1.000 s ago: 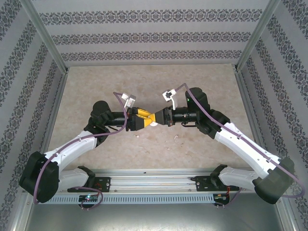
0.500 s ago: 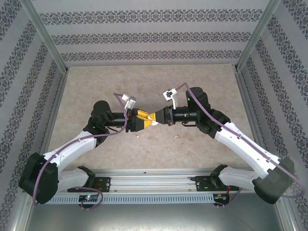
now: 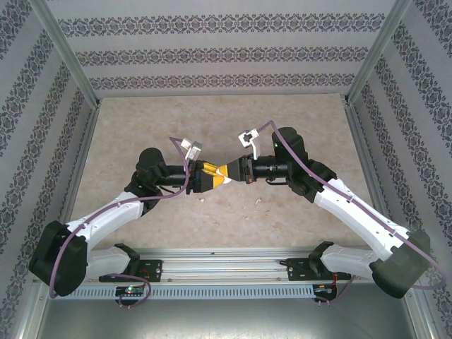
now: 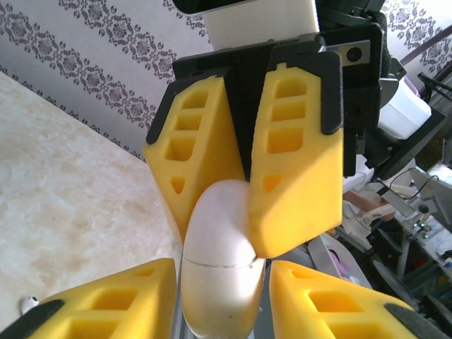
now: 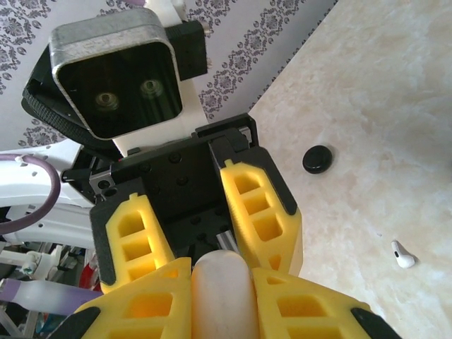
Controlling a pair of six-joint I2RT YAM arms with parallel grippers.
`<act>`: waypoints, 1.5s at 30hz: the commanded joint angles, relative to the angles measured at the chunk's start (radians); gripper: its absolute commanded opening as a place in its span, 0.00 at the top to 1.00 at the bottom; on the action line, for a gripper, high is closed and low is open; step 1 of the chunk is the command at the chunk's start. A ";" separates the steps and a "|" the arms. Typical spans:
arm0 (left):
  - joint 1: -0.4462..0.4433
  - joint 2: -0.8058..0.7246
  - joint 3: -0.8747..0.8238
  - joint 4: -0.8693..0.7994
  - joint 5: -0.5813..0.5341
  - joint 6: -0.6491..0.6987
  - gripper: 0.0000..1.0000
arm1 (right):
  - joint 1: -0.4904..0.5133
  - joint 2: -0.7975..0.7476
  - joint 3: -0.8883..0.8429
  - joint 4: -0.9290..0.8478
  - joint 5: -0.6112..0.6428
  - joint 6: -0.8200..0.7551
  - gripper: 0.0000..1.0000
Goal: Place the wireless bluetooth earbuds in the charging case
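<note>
Above the middle of the table, the white charging case [image 4: 215,226] hangs closed, its lid seam visible. My right gripper [image 5: 220,272] is shut on its upper part, and its yellow fingers [image 4: 296,176] pinch it from above in the left wrist view. My left gripper [image 4: 220,282] flanks the lower part, with a thin gap on each side. From above, the two grippers meet tip to tip, left [image 3: 212,177] and right [image 3: 227,172]. A whitish earbud [image 5: 403,256] lies on the table, and a small black oval bud [image 5: 317,159] lies beyond it. Another whitish earbud [image 4: 28,304] shows at the frame's bottom left.
The beige marbled tabletop [image 3: 141,127] is walled by patterned panels and metal posts. A small white bud [image 3: 258,201] lies just in front of the right forearm. Both arms reach inward from the near rail [image 3: 226,268].
My left gripper's jaws have narrowed around the case. Both grippers have stayed together at the centre, and the right grip on the case is unchanged.
</note>
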 commanded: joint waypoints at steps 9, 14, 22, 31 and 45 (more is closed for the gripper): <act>-0.007 -0.082 -0.023 -0.031 -0.023 0.100 0.95 | -0.042 0.024 -0.036 0.090 -0.050 0.068 0.82; -0.006 -0.175 -0.034 -0.136 -0.063 0.181 1.00 | -0.091 0.050 -0.104 0.213 -0.095 0.154 0.72; -0.005 -0.249 -0.081 -0.138 -0.136 0.180 1.00 | -0.103 0.105 -0.081 0.192 -0.106 0.162 0.60; 0.008 -0.365 -0.101 -0.364 -0.323 0.317 1.00 | -0.103 0.089 -0.042 0.077 -0.029 0.200 0.47; 0.013 -0.660 -0.122 -0.825 -0.628 0.535 1.00 | 0.133 0.388 -0.006 -0.120 0.435 0.516 0.52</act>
